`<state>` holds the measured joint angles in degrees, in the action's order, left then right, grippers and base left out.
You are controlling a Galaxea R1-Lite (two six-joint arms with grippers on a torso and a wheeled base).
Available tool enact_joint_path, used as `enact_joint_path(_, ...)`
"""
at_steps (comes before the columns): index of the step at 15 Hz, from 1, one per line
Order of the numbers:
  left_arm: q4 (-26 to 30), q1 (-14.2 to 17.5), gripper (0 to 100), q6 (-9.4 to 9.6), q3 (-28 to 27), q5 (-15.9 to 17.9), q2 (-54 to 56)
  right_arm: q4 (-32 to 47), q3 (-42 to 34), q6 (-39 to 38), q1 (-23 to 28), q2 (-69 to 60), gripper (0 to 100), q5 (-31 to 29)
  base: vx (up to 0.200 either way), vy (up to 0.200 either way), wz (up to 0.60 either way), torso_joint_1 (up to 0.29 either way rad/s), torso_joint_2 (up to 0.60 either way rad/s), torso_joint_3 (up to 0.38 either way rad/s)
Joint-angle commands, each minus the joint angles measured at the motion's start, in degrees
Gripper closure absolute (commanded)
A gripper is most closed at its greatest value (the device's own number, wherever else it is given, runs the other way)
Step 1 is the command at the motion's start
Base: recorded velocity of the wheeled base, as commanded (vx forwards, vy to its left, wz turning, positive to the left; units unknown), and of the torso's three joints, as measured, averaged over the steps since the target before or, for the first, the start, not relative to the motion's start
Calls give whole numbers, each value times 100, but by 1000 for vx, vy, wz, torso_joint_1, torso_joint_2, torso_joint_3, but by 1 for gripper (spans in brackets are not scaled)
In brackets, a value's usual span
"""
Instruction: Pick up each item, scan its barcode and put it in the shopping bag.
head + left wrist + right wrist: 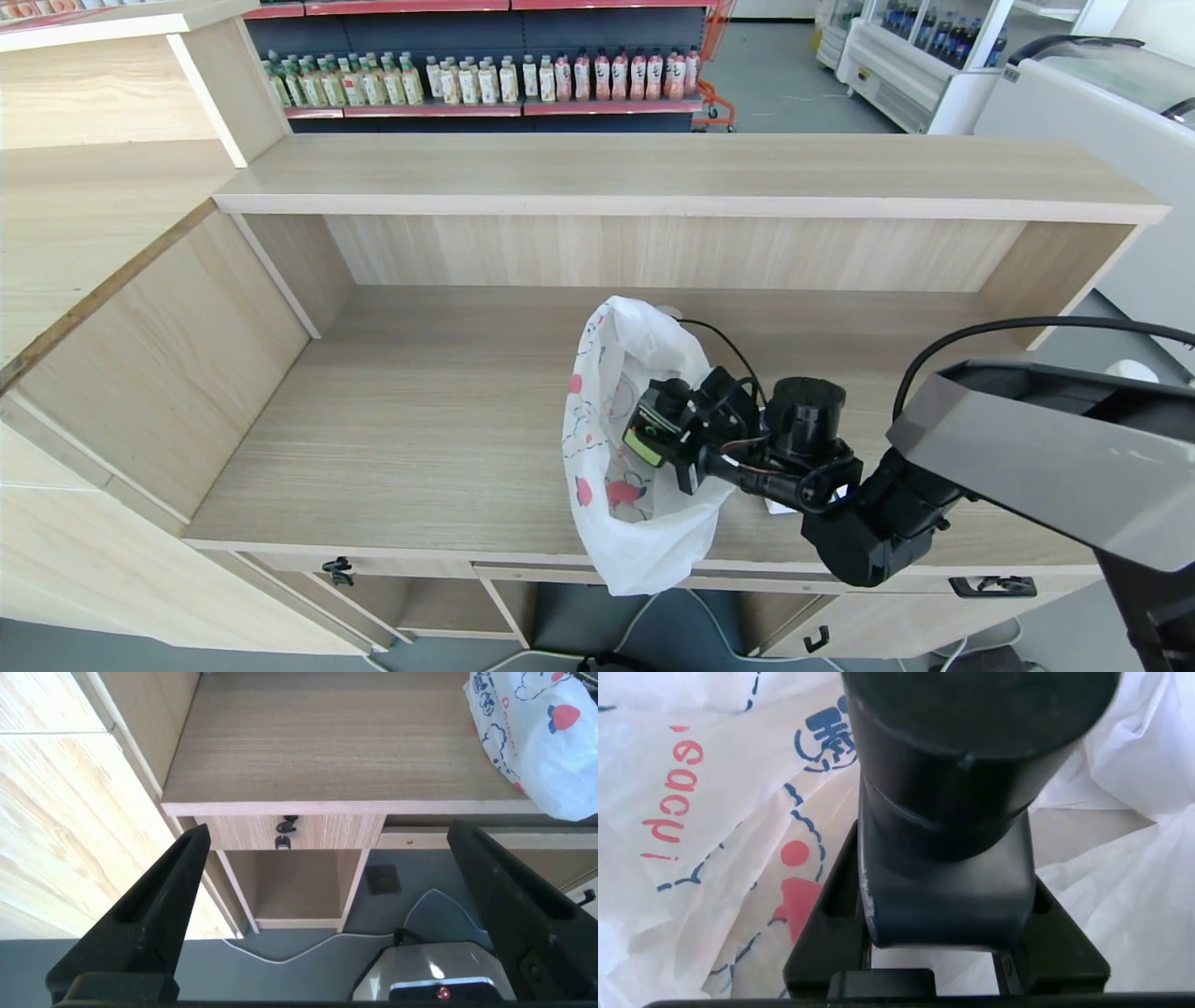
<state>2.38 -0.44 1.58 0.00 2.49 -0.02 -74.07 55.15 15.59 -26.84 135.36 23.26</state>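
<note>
Left: left gripper [329,836], jaws spread wide and empty, raised before the counter [420,420] edge. Centre: shopping bag [607,373] open on the counter. Right: right gripper [653,434] within the bag mouth, apparently clamped on a dark cylindrical item [971,812]. Release should come only once the item sits deep and clear of the plastic.

The right arm [868,537] is built from matte black, rounded joint housings. Its upper link is a large angular shell [1055,457] in plain grey with flat faces and sharp edges. A thick black cable [1027,321] makes an arc above this shell. Thinner black wires, some with orange-brown strands, lie loose between the wrist parts. At the wrist there is a short black cylinder [805,415] and in the gripper a dark item with a yellow-green label. The left gripper [327,919] has two matte black fingers [154,919], flat and wedge-shaped, without markings.
</note>
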Motion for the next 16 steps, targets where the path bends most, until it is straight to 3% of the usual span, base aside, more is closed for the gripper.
enact_joint_path(1, 0, 0, 0, 0, 0, 6, 2, 51, 84, 58, -49, 166, 100, -6, 0, 0, 0, 0, 0, 0)
enact_joint_path(3, 0, 0, 0, 0, 0, 6, 2, 112, 128, 111, -58, 192, 100, -6, 0, 0, 0, 0, 0, 0)
enact_joint_path(4, 0, 0, 0, 0, 0, -3, 2, 138, 128, 111, -58, 183, 0, 3, 0, 0, 0, 0, 0, 0)
enact_joint_path(8, 0, 0, 0, 0, 0, -3, 2, 200, -92, -74, -14, -388, 0, 21, 0, 0, 0, 0, 0, 0)
enact_joint_path(10, 0, 9, 0, 0, 0, -3, 2, 341, -637, -636, 162, -1372, 0, 214, 0, 0, 0, 0, 0, 0)
enact_joint_path(16, 0, 0, 0, 0, 0, 6, 2, 1079, -2527, -698, 1366, -4352, 0, 311, 0, 0, 0, 0, 0, 0)
